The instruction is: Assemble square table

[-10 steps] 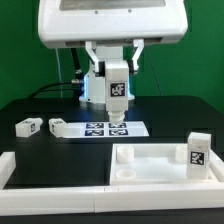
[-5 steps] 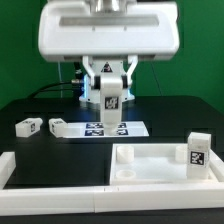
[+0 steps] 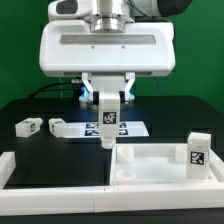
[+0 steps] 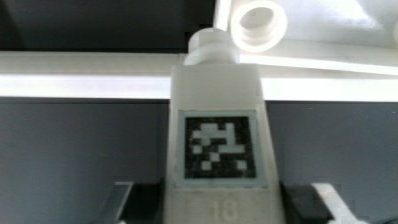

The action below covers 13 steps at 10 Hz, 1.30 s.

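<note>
My gripper (image 3: 107, 106) is shut on a white leg (image 3: 107, 120) with a black-and-white tag and holds it upright in the air, just behind the slab's left end. In the wrist view the leg (image 4: 221, 110) fills the middle between my fingers (image 4: 331, 202). The white square slab (image 3: 158, 166) with its raised rim lies at the front right. A round socket (image 3: 125, 156) stands at its left corner and also shows in the wrist view (image 4: 262, 25). Another tagged leg (image 3: 196, 152) stands upright at the slab's right end. Two more legs (image 3: 27, 126) (image 3: 58, 126) lie on the table at the left.
The marker board (image 3: 132, 128) lies flat on the black table behind the held leg. A long white border rail (image 3: 50, 172) runs along the front and the left side. The robot's white base (image 3: 105, 50) stands at the back.
My gripper has come down and a little to the exterior view's left with the leg, nearer to the slab's left corner. The other parts have not moved.
</note>
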Each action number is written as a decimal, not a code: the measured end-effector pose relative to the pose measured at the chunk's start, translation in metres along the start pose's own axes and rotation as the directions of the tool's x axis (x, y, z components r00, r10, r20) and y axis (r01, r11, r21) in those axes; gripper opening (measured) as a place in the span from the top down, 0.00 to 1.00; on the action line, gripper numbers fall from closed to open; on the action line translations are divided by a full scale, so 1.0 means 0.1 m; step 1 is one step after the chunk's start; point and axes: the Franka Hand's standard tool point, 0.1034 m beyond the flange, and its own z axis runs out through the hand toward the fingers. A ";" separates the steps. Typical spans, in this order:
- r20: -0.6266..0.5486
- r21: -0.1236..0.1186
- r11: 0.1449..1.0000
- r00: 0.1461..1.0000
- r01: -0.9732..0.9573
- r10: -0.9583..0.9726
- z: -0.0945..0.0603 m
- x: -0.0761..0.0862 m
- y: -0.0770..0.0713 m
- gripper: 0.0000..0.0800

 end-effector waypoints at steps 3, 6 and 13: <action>0.029 0.024 0.998 0.997 -0.066 0.065 0.03 0.08 -0.09 0.64; 0.031 0.023 0.998 0.997 -0.067 0.066 0.04 0.07 -0.09 0.64; -0.079 -0.008 0.984 0.981 -0.177 0.176 0.15 0.02 -0.10 0.64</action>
